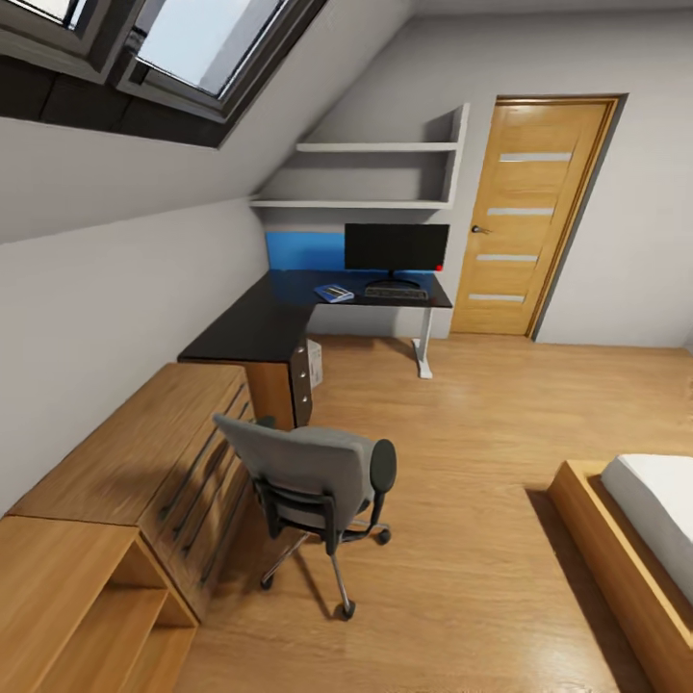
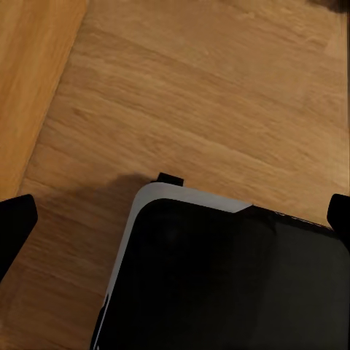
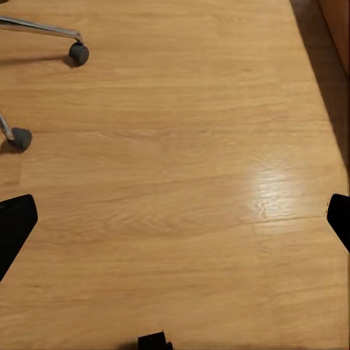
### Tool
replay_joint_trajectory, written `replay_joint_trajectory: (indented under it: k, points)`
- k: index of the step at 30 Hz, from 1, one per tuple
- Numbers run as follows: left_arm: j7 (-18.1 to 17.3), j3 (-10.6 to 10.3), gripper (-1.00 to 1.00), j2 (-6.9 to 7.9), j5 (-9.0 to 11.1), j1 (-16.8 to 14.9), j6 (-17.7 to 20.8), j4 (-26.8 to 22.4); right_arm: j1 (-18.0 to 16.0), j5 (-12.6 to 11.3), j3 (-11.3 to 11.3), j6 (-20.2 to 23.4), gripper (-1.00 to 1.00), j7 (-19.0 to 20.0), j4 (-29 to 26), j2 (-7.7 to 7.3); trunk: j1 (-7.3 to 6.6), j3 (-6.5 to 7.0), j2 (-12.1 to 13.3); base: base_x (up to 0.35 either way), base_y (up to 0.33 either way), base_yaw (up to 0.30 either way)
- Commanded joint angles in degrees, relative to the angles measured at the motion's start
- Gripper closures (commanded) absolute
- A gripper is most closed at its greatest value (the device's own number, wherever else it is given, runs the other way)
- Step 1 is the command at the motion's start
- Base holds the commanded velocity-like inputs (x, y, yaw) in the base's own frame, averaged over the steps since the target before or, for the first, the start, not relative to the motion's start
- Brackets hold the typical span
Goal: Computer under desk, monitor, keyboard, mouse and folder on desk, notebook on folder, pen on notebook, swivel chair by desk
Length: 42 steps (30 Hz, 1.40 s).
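A: Swivel chair (image 1: pixel 313 481) stands nearest, at six o'clock of the room, its seat hidden behind the backrest. Both jaws spread wide, the right over bare floor (image 3: pixel 189 182), the left over a dark surface, holding nothing.

B: So this is the approach (my guess). Next, drive round toward the counter (image 1: pixel 279 313) at twelve, where the monitor (image 1: pixel 396 247) sits.

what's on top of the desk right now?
On the desk: a monitor at the far end, a dark keyboard-like item at its base, and a bluish flat item beside it. Too small to identify further.
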Motion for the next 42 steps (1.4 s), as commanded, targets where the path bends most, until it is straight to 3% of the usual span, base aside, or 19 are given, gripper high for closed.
replay_joint_trajectory:
  k: [1, 26, 42]
  points:
    - [0.46, -0.49, -1.00, 0.03, 0.10, -0.02, -0.13, -0.07, -0.05, 0.00, 0.47, -0.03, -1.00, -0.51, 0.02, 0.03, 0.03, -0.12, -0.11, 0.000, 0.036, -0.193]
    - [0.46, -0.49, -1.00, 0.03, 0.08, -0.02, -0.09, -0.06, -0.05, 0.05, 0.51, 0.03, -1.00, -0.59, 0.02, 0.11, 0.03, -0.19, -0.11, 0.000, 0.142, -0.028]
    - [0.53, -0.59, -1.00, -0.29, -0.08, -0.02, -0.28, -0.33, -0.05, 0.21, 0.69, -0.08, -1.00, -0.56, -0.18, 0.04, 0.03, -0.19, -0.11, 0.000, 0.022, 0.000]
